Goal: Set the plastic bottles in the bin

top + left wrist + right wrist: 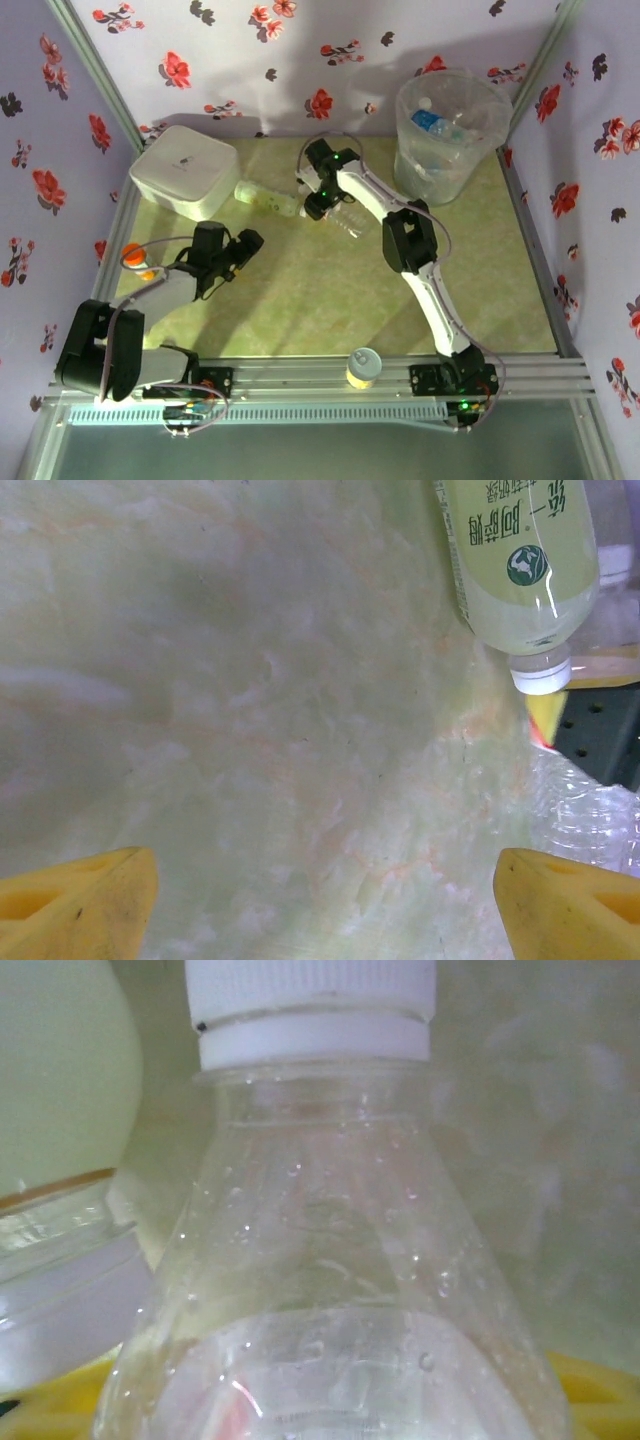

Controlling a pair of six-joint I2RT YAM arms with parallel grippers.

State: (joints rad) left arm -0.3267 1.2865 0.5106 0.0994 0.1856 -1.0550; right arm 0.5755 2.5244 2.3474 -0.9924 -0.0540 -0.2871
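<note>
Right gripper: the right gripper (pixel 325 203) sits over the clear crinkled plastic bottle with a white cap (pixel 352 218). Its yellow fingers (pixel 590 1395) are spread wide on either side of the body. I cannot tell whether they press on it.
Left gripper: the left gripper (pixel 243 247) hangs open and empty over the pale green marbled tabletop (pixel 300 300), on the near-left of the bottles and touching neither.
Bottle's lie: on its side at mid-table, with the long axis diagonal in the overhead view and the body trailing toward the near right. In the right wrist view the cap points away from the camera.
Bottle's look: transparent, with droplets inside the shoulder. It seems empty, so it is probably light and easily squashed.
Neighbour: a pale-green-labelled plastic bottle with a white cap (pixel 265 198) lies just to the left, its cap toward the right gripper.
Bin: the large round translucent plastic bin (pixel 452 175) stands in the far right corner, to the right of the right gripper, with several bottles inside.
Nearer arm: the right.
</note>
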